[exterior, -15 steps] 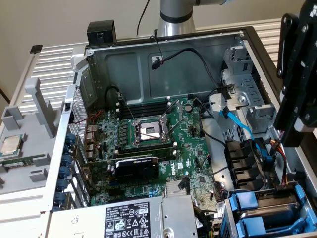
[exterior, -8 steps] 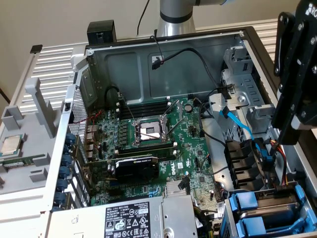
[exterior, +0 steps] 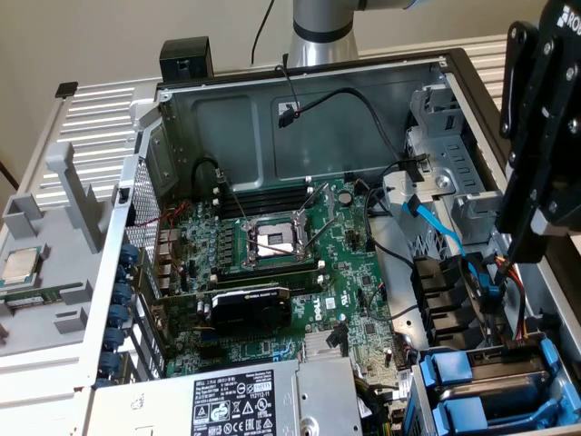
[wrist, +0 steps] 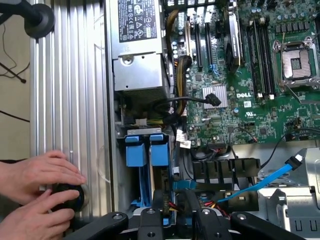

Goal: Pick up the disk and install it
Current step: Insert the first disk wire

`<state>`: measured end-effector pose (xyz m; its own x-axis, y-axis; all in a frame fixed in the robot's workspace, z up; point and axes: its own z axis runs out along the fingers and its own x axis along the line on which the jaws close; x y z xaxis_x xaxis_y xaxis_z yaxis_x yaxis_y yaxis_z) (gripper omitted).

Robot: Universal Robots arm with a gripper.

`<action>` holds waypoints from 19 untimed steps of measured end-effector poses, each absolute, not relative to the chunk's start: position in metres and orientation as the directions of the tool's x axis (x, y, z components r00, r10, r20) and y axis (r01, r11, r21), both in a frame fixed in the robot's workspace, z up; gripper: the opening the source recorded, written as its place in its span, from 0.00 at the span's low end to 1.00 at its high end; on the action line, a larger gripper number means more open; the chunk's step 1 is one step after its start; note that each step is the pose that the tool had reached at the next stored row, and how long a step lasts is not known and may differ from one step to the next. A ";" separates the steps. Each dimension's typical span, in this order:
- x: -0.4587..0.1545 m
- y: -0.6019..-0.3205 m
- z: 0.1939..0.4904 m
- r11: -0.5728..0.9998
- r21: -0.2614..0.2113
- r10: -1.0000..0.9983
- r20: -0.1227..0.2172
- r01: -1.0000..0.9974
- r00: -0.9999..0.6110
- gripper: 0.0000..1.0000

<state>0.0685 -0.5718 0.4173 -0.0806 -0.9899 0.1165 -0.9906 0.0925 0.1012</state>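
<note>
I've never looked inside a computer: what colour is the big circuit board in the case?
Green. The circuit board shows best in the exterior view.

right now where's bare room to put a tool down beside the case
The ribbed table is bare alongside the case, from beside the power supply as far as the hands on the knob. Crowded: the corner by the blue carriers, thick with cables, and the whole motherboard.

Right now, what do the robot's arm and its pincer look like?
The arm is a smooth, round silver-grey tube. The pincer is black, built from flat jointed bars with round pivot bolts, ending in two slim fingers. White letters are printed on its body; I cannot read the whole word.
</note>
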 end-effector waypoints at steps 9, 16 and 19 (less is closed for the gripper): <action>0.059 -0.560 0.408 0.095 0.099 -0.987 0.141 -0.991 -0.080 0.31; 0.059 -0.567 0.400 0.095 0.122 -0.987 0.141 -0.988 -0.077 0.31; 0.059 -0.573 0.397 0.094 0.128 -0.988 0.134 -0.987 -0.076 0.31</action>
<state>0.0593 -0.5730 0.3970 -0.0764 -0.9880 0.1340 -0.9873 0.0937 0.1280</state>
